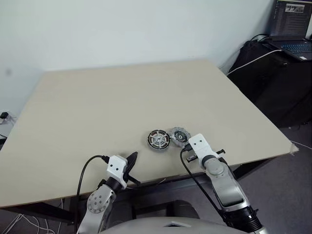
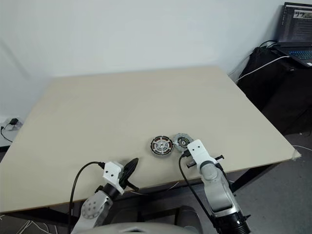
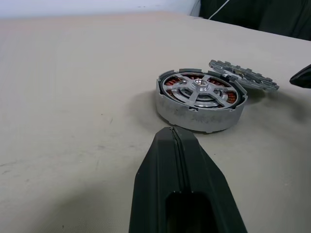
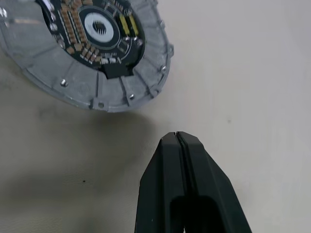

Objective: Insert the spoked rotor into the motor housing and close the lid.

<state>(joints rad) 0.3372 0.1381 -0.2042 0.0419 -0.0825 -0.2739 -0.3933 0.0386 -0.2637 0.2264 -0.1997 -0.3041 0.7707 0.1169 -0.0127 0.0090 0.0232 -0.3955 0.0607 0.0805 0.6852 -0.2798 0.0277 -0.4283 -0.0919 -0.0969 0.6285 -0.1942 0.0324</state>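
Near the bench's (image 1: pixel 73 97) front edge, the spoked rotor (image 3: pixel 200 91) sits seated in the motor housing (image 3: pixel 194 114). The lid (image 4: pixel 92 53) leans against the housing, unfitted. Both the left gripper (image 3: pixel 177 145) and right gripper (image 4: pixel 179 145) are pressed together, empty. Lid placement is judged next, requiring opened fingers.

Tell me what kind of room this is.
Probably an office or lab workspace: a plain beige table against a white wall, an open laptop on a dark stand at the far right, and cables trailing to the floor.

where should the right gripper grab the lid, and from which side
Grip the lid by its thin ribbed rim. In the left wrist view it leans tilted on the motor housing, so part of its edge is off the table. Probably approach that raised edge from the right gripper side; both grippers are shut, so open first.
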